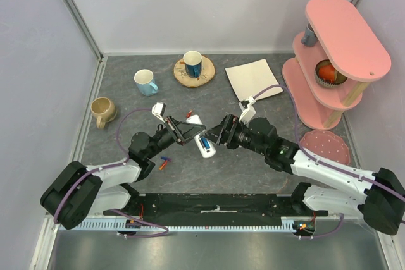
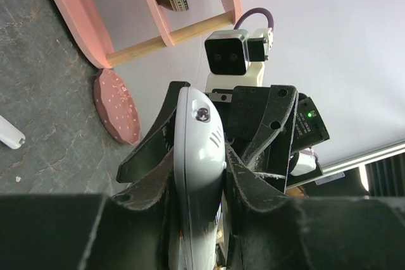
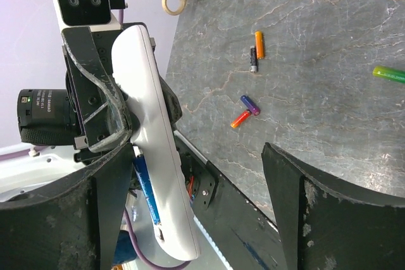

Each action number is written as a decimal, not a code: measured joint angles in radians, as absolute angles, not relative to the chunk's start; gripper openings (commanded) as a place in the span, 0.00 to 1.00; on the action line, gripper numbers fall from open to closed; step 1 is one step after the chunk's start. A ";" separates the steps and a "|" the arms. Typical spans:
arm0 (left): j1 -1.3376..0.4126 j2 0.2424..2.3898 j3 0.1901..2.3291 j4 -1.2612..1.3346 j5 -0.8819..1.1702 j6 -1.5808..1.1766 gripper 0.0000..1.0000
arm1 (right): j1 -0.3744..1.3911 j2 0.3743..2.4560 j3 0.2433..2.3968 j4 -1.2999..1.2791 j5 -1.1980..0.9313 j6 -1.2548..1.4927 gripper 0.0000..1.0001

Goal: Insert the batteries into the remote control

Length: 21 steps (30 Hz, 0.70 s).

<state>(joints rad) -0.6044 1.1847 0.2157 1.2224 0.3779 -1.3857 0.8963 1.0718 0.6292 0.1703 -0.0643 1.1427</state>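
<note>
Left arm: stretched from its base toward the middle of the table (image 1: 253, 169), with the wrist turned on its side.
Left tool (image 1: 185, 132): clamped across the front and back of the remote control (image 3: 157, 156), holding it off the table.
Right arm: reaches in from the opposite side, its wrist facing the left one.
Right tool (image 1: 219, 134): jaws spread wide. One finger (image 3: 69, 219) is right beside the remote control and the other is well apart from it.
Remote control: held flat between the two tools, with its open back facing up.
Blue battery (image 3: 144, 188): sits in the slot of the remote control.
Loose batteries: a purple one (image 3: 250, 104) and a red-orange one (image 3: 240, 119) lie touching on the table below the remote control. An orange one (image 3: 259, 43) and a green one (image 3: 389, 74) lie farther from it.
</note>
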 measured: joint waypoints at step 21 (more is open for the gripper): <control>-0.608 1.182 0.256 1.176 0.401 -1.369 0.02 | 0.892 1.027 0.578 0.205 -0.075 1.161 0.89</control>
